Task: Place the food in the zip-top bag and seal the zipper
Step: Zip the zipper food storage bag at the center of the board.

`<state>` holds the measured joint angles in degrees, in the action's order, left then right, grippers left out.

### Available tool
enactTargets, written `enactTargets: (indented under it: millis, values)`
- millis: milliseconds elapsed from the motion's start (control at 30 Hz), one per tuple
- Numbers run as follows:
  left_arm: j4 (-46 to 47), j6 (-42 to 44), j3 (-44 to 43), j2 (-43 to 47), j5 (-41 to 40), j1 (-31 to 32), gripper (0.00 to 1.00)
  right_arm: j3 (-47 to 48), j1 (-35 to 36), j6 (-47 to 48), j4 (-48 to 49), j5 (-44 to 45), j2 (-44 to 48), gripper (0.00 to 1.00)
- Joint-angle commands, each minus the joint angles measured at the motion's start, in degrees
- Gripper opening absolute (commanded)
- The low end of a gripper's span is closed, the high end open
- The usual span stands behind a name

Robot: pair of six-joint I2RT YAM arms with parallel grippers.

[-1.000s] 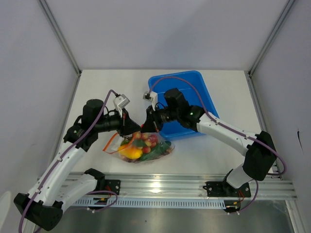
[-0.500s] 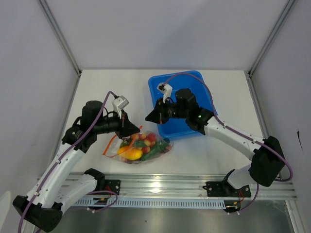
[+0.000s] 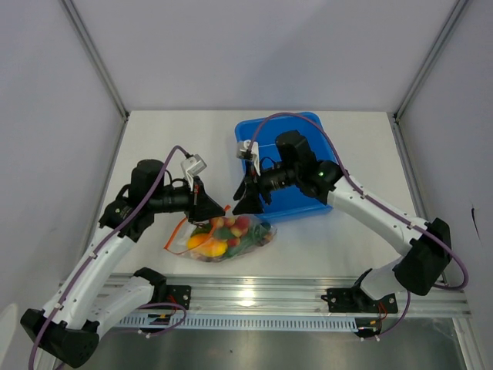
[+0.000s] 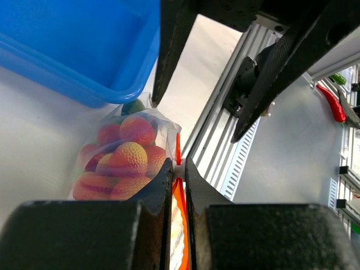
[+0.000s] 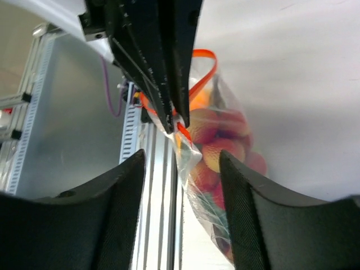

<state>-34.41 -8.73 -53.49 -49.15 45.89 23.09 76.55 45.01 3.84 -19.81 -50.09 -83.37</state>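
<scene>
Clutter close around the zip-top bag (image 3: 231,237): blue bin (image 3: 308,127) just behind it on the table (image 3: 169,146), one near corner of the bin right beside the bag's upper end, both arms leaning in over it from either side. Lies near the table's front edge, close to the aluminium rail (image 3: 254,297), stuffed with the food (image 4: 126,160): red and orange-yellow pieces, with something dark green among them. Left claw (image 4: 178,164) closed tight on the zipper (image 4: 178,197), pinching the orange-red strip at the bag's mouth. Right claw (image 5: 180,160) open, fingers spread to either side of the strip and the bag's upper end, touching neither as far as can be told; fills the gap between bag and bin. Open table surface behind the left arm and to the right of the bin, more along the far edge. Grey walls (image 3: 46,92) closing in on the left, back and right sides.
</scene>
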Motion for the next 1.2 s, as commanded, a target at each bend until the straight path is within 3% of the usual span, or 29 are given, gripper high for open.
enactTargets:
  millis: [0, 133, 267, 300, 467, 700, 833, 933, 1067, 1167]
  values:
    - [2.60, -0.67, -3.10, 0.10, 3.77, 0.20, 0.01, 3.94, 0.34, 6.88, -6.36, -7.13, -2.22, 0.63]
    - [2.86, -0.67, -3.11, 0.01, 4.56, 0.20, 0.01, 4.74, 0.77, 8.12, -6.73, -9.06, -5.48, 0.69]
    - [3.04, -0.85, -3.02, -0.07, 5.35, 0.20, 0.01, 4.48, 2.36, 6.98, -3.75, -9.33, -7.59, 0.61]
    - [3.04, -0.85, -2.84, -0.07, 5.35, 0.20, 0.01, 4.83, 2.62, 6.63, -2.87, -9.76, -8.12, 0.54]
    - [2.77, -0.58, -2.93, -0.25, 5.70, 0.11, 0.01, 7.29, 4.20, 7.15, -4.35, -12.40, -10.75, 0.39]
    - [2.69, -0.41, -2.32, -0.34, 6.05, 0.20, 0.00, 9.93, 4.47, 8.65, -8.05, -11.80, -11.46, 0.02]
    - [2.86, -0.58, -2.14, -0.34, 5.97, 0.11, 0.01, 10.63, 4.56, 6.89, -8.58, -10.39, -11.99, 0.00]
    - [2.51, -0.41, -1.97, -0.25, 5.79, 0.20, 0.01, 8.18, 4.47, 0.14, -2.27, -7.14, -10.42, 0.00]
    - [1.54, 0.03, -1.61, 0.01, 2.73, 0.11, 0.01, 0.10, 4.47, -9.97, 13.37, 1.81, -5.40, 0.00]
    - [0.66, 0.29, -0.65, 0.28, 0.09, 0.11, 0.04, -1.40, 4.38, -14.37, 15.76, 6.03, -3.82, 0.00]
